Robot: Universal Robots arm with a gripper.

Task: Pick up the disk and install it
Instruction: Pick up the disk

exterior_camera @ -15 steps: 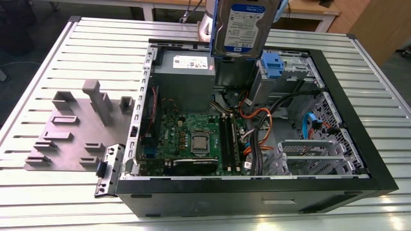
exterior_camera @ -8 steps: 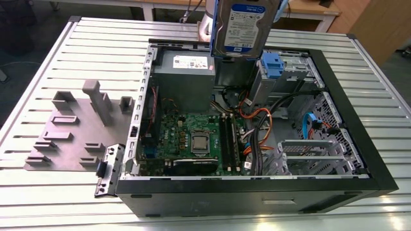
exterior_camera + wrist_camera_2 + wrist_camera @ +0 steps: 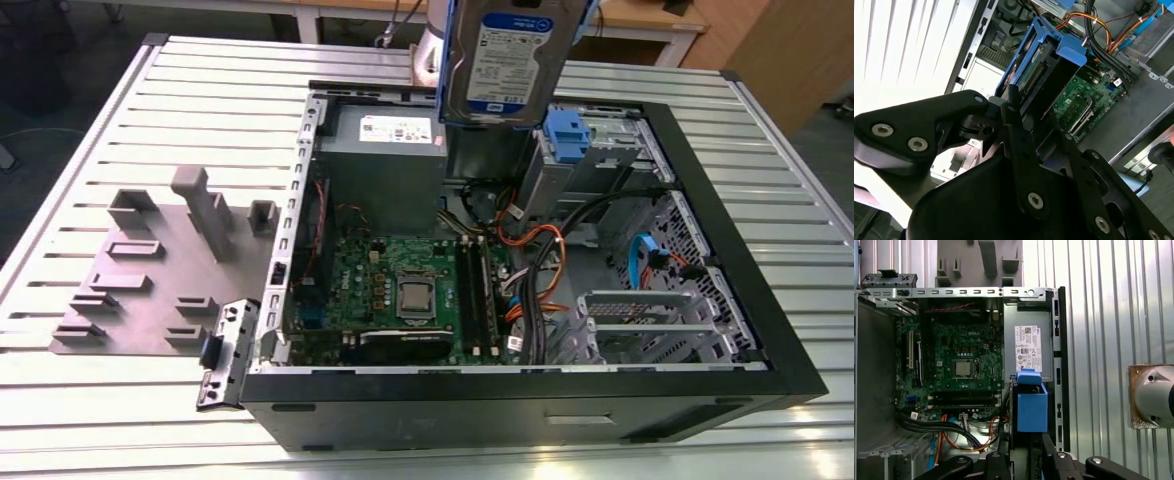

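On the exterior view's left, a grey fixture plate (image 3: 160, 275) with upright blocks is seen lying on the slatted metal table (image 3: 80, 150). A loose black bracket (image 3: 224, 352) is propped just beside the open computer case (image 3: 534, 400).

Inside the case, the green motherboard (image 3: 387, 265) is laid flat. The grey power supply (image 3: 384, 160) is mounted beyond it, against the far wall.

Further right, the disk (image 3: 518, 50) is held upright in the air above the far edge of the case, label side towards the camera, well clear of anything inside. In the second wrist view the gripper (image 3: 1031, 107) is seen clamped on the disk (image 3: 1036, 65), one black finger on either side of its blue carrier rail. In the first wrist view the same blue carrier (image 3: 1032, 407) hangs end-on over the power supply's corner.

Just below and to the right of the disk, a blue plastic tab (image 3: 567, 135) stands at the drive bay. A metal drive cage (image 3: 641, 320) is fixed nearer the exterior view's right, with orange and black cables (image 3: 534, 250) trailing between it and the motherboard.

The pick-up is judged complete (the disk is off every surface), and the step in hand is the carry towards the bay. Installation is not yet done. It would call for the carrier rails to be squared with the bay's guides and for the loose cables to be avoided.
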